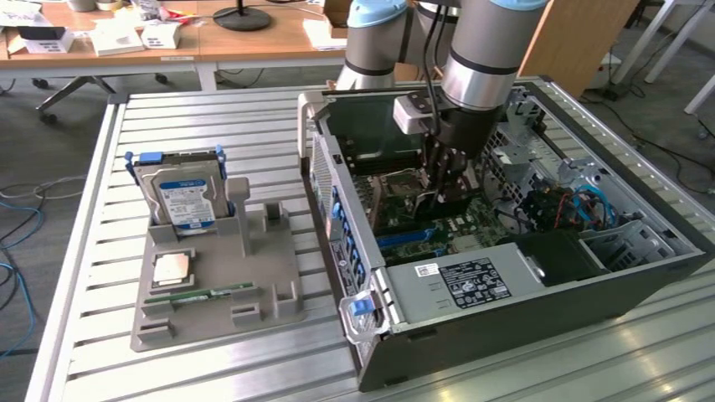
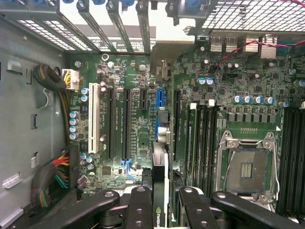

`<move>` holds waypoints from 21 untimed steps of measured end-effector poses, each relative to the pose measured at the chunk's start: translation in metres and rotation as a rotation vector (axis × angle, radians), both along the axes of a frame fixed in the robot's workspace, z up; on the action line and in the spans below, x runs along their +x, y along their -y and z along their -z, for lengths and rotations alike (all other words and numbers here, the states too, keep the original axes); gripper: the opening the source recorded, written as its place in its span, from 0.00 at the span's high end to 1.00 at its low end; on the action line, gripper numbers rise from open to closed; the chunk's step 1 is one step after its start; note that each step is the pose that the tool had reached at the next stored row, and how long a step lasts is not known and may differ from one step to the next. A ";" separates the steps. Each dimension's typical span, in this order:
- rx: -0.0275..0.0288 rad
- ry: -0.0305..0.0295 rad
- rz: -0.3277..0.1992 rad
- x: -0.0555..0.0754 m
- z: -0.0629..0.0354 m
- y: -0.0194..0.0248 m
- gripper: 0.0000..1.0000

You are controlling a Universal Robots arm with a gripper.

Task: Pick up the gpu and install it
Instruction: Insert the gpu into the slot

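Note:
My gripper (image 1: 447,191) reaches down into the open computer case (image 1: 625,293), just above the motherboard (image 1: 447,226). In the wrist view the gpu (image 2: 160,162) shows edge-on, a thin dark card with a green logo near the black fingers (image 2: 140,205). The gripper (image 2: 160,202) is shut on the gpu, one finger on each side. The card hangs in line with the blue expansion slot (image 2: 160,98), between the long black slots (image 2: 126,124) and the memory slots (image 2: 205,143). I cannot tell whether its lower edge touches the slot.
A grey parts holder (image 1: 218,285) on the slatted table carries a blue-labelled hard drive (image 1: 184,197), a square processor (image 1: 170,268) and a green RAM stick (image 1: 201,296). The case holds a power supply (image 1: 470,280), cable bundles (image 1: 570,205) and a bare processor socket (image 2: 245,167).

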State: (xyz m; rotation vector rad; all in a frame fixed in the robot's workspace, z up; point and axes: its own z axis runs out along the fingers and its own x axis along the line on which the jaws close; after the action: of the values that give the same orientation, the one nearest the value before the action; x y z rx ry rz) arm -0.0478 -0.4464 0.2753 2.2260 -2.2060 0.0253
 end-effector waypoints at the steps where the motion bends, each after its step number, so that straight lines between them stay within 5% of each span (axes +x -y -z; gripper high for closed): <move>1: 0.0012 0.0002 0.000 0.000 -0.0001 0.0000 0.74; 21: 0.0034 0.0004 0.000 -0.001 0.0036 0.0000 0.74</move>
State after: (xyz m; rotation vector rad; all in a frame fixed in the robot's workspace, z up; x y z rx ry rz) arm -0.0487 -0.4464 0.2717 2.2280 -2.2078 0.0220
